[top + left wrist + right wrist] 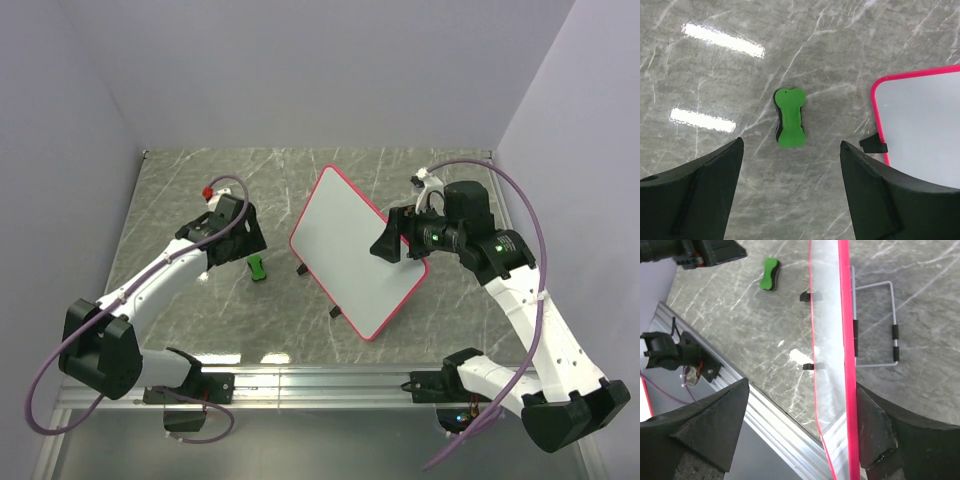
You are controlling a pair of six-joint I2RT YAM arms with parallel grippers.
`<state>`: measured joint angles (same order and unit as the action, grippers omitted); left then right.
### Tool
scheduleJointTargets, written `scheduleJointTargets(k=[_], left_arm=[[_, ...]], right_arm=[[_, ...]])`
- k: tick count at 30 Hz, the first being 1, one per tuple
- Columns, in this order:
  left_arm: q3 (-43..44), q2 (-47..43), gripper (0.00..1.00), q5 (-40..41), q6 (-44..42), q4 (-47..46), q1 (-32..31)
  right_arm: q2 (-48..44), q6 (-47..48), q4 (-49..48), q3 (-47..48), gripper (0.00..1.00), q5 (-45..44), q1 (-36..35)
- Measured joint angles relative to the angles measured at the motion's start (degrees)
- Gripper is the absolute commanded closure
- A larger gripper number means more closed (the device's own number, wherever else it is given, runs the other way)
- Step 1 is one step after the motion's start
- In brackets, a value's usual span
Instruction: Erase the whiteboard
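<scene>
1. Grey marble-pattern tabletop (200, 330), glossy, with white veins and light glare. Plain pale walls (300, 70) on three sides. Ribbed aluminium rail (330, 380) along the near edge.
2. The whiteboard (355, 250) is mid-table between the two arms. It is a flat rectangle with rounded corners, a thin pink-red frame and a smooth white face.
3. Its long axis runs diagonally, far-left to near-right in the top view. The white face is turned up and toward the left arm's side.
4. The board is tilted, not lying flat. Small black feet (335, 312) on its lower long edge rest on the table. The right wrist view shows it almost edge-on, with a thin wire stand (875, 325) with black sleeves behind it.
5. The right gripper (390, 243) is at the board's raised long edge with its jaws spread wide. The frame edge passes between them. One finger is just beside the frame and there is a clear gap on the other side, so it is not clamped.
6. The left gripper (791, 147) is above the table to the left of the board, also spread wide and holding nothing. Its fingers (695, 195) are matte black wedges.
7. A green eraser (790, 117), bone-shaped with a dark lower layer, lies flat on the table below the left gripper. It touches neither finger and is near the board's corner but apart from it.
</scene>
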<state>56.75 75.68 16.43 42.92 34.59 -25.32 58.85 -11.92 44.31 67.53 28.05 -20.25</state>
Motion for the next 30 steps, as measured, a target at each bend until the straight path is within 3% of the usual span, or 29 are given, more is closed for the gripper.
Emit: scheduleJointTargets(k=[30], left_arm=[[6.7, -0.5, 0.19, -0.3, -0.3, 4.8, 0.0]], right_arm=[[-6.6, 0.9, 0.3, -2.8, 0.09, -12.1, 0.0]])
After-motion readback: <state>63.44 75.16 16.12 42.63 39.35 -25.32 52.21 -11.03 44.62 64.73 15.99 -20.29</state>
